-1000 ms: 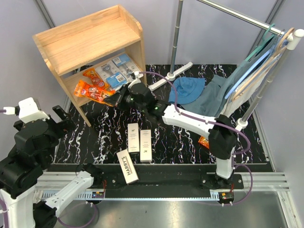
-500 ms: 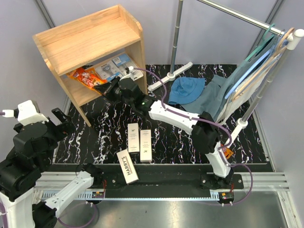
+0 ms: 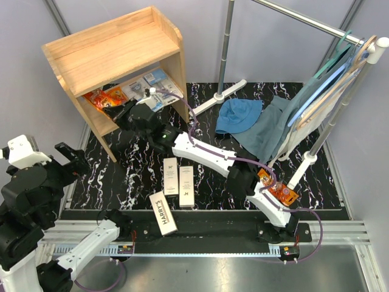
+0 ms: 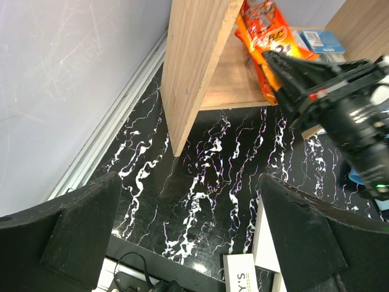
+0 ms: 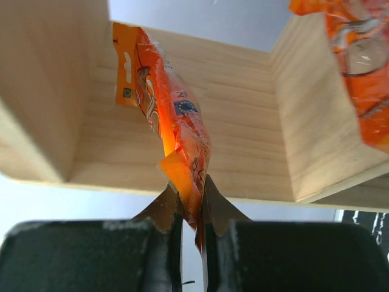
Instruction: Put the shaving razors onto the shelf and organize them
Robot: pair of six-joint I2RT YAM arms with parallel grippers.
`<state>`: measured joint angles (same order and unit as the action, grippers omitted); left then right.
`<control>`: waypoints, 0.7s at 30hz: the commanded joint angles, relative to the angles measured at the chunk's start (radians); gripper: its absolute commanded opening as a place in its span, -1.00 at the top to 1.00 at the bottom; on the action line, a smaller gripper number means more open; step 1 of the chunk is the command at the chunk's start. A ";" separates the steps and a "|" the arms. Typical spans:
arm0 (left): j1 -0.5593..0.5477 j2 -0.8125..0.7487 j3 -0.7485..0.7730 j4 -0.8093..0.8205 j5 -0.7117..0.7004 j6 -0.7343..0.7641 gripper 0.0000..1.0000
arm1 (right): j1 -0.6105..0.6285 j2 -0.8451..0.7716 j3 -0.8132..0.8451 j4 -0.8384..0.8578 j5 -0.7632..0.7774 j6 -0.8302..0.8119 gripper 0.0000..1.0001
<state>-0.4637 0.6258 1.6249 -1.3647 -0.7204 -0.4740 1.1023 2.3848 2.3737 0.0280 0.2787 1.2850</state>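
Note:
The light-wood shelf (image 3: 112, 52) stands at the back left. My right gripper (image 3: 126, 113) reaches into its lower level and is shut on a shiny orange pack (image 5: 176, 131), pinched by its lower edge between the fingertips (image 5: 189, 198). Another orange pack (image 5: 358, 58) lies to the right of it. Blue blister packs (image 3: 149, 85) lie on the lower level's right side. Three white Harry's boxes (image 3: 171, 176) lie on the black table. My left gripper (image 4: 191, 243) is open and empty, above the table in front of the shelf's left side panel (image 4: 194, 67).
A metal clothes rack (image 3: 316, 27) with blue cloths (image 3: 285, 118) and a blue hat (image 3: 238, 114) fills the right side. One more orange pack (image 3: 278, 190) lies by the right arm's lower link. A grey wall runs along the left.
My right arm has stretched further left and into the shelf's lower level, carrying the orange pack with it. My left arm has barely moved.

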 commanded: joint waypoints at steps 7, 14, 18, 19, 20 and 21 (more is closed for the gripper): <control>0.002 -0.021 0.009 -0.027 -0.025 0.017 -0.98 | 0.073 0.074 0.088 -0.014 0.220 0.054 0.96; 0.002 -0.028 0.001 -0.027 -0.017 0.020 -0.98 | 0.088 0.102 0.096 -0.019 0.234 0.073 0.93; 0.000 -0.029 -0.002 -0.027 -0.010 0.020 -0.98 | 0.088 0.122 0.097 -0.022 0.221 0.080 0.90; 0.000 -0.029 0.000 -0.028 -0.008 0.021 -0.98 | 0.090 0.123 0.096 -0.022 0.217 0.082 0.88; 0.000 -0.029 -0.002 -0.028 -0.007 0.021 -0.98 | 0.090 0.125 0.096 -0.022 0.215 0.085 0.86; 0.000 -0.031 -0.003 -0.027 -0.004 0.021 -0.98 | 0.088 0.129 0.097 -0.022 0.211 0.085 0.84</control>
<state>-0.4637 0.6033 1.6268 -1.3685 -0.7258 -0.4679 1.1755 2.4924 2.4252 0.0021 0.4805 1.3594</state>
